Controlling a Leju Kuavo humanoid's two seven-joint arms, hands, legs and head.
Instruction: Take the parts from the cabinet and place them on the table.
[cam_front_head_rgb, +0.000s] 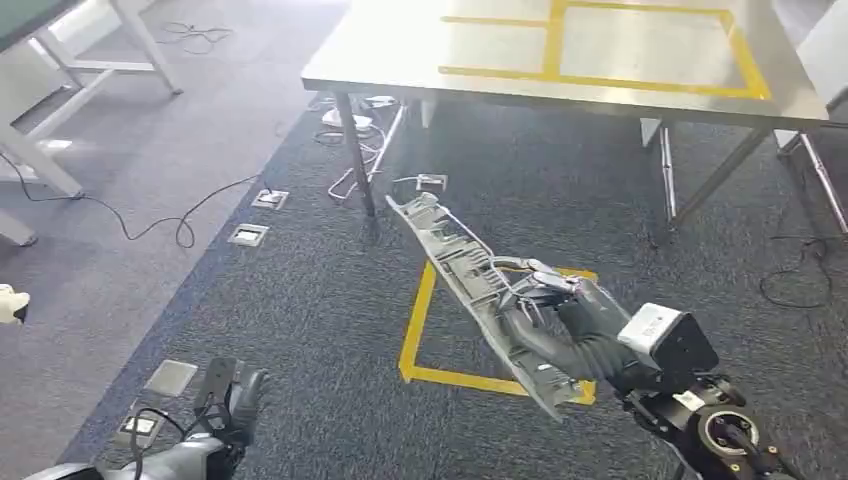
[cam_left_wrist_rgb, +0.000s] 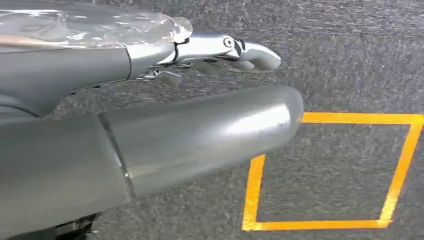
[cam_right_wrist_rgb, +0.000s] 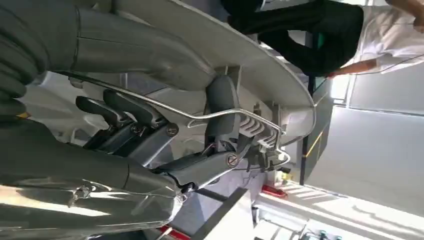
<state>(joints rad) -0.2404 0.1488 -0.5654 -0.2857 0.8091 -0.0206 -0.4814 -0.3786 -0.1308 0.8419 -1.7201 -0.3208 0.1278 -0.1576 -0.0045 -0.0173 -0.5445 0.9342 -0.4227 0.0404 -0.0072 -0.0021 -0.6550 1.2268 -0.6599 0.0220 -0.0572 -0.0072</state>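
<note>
Carrying the part over the floor's yellow square

The bench, steel with yellow tape on top, stands ahead and well apart across the grey carpet; the long grey part is in the air over the floor's yellow square, gripped near its rear half by the right robot hand, fingers wrapped round its ribbing. Judged from here, the long front end overhangs and could dip or clip the floor, so keep the grasp firm, keep the part level while lowering it, and lay it flat inside the floor's taped outline. The left robot hand hangs low, grasping nothing, fingers loosely apart.
</note>
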